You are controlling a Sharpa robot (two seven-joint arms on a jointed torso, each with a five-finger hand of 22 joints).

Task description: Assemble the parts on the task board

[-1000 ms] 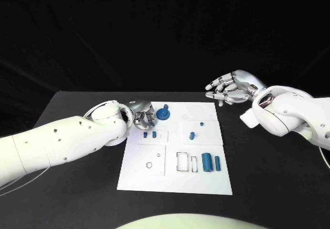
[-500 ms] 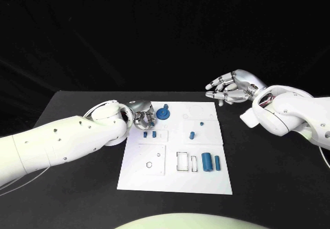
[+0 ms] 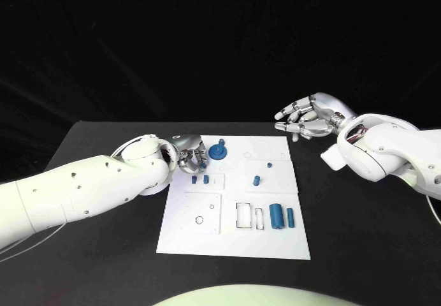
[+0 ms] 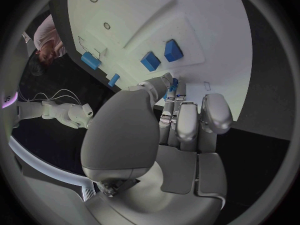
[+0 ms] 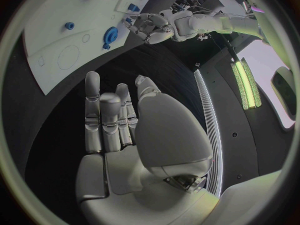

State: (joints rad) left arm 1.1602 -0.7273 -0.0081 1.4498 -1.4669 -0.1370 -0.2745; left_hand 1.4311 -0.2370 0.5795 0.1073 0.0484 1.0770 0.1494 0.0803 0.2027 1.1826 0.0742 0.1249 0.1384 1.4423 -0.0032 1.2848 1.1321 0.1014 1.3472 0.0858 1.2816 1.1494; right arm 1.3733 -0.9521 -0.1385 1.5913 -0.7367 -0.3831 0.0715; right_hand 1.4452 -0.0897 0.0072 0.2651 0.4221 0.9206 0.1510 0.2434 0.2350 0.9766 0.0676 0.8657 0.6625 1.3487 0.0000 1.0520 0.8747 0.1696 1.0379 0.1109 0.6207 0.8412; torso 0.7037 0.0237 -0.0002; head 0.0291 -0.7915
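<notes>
The white task board (image 3: 234,239) lies in the middle of the black table. A blue gear-like part (image 3: 218,152) stands near the board's far left corner. My left hand (image 3: 190,156) rests just beside it at the board's left edge. Between its thumb tip and fingertips (image 4: 181,92) a sliver of blue (image 4: 173,83) shows; whether it is held is unclear. My right hand (image 3: 311,118) hovers past the board's far right corner, fingers curled and apart, holding nothing. A thick blue cylinder (image 3: 276,216) and a slim blue bar (image 3: 290,217) lie at the board's near right.
Small blue pegs stand mid-board: a pair (image 3: 199,180) on the left, one (image 3: 256,181) and a smaller one (image 3: 269,166) on the right. A rectangular slot (image 3: 243,215) and an oval hole (image 3: 199,220) sit nearer me. Black table (image 3: 101,255) surrounds the board.
</notes>
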